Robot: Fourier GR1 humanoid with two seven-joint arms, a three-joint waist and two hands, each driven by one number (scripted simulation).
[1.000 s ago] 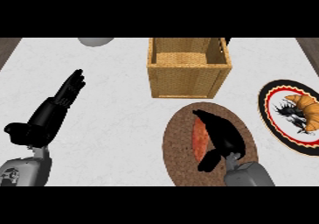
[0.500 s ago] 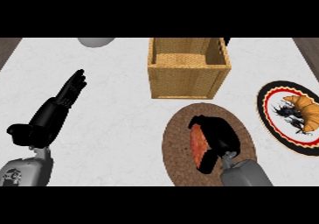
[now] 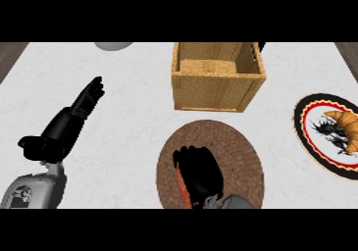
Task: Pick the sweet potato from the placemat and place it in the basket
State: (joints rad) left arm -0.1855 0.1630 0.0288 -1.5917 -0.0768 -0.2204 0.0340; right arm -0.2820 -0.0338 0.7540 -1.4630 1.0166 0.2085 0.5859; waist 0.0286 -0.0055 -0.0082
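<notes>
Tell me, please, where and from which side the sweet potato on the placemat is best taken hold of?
Across its middle, from above. The sweet potato lies flat and lengthwise on the brown placemat, so a wrap around its narrow width suits it. The right hand already covers it, fingers curled; only an orange sliver shows.

The basket is woven, tan wicker with a rough weave. The mat looks like coarse brown braided fibre, matt. The counter is smooth, pale, faintly veined like marble. The plate looks glazed, the croissant on it golden and slightly shiny. Both hands are matt black.
</notes>
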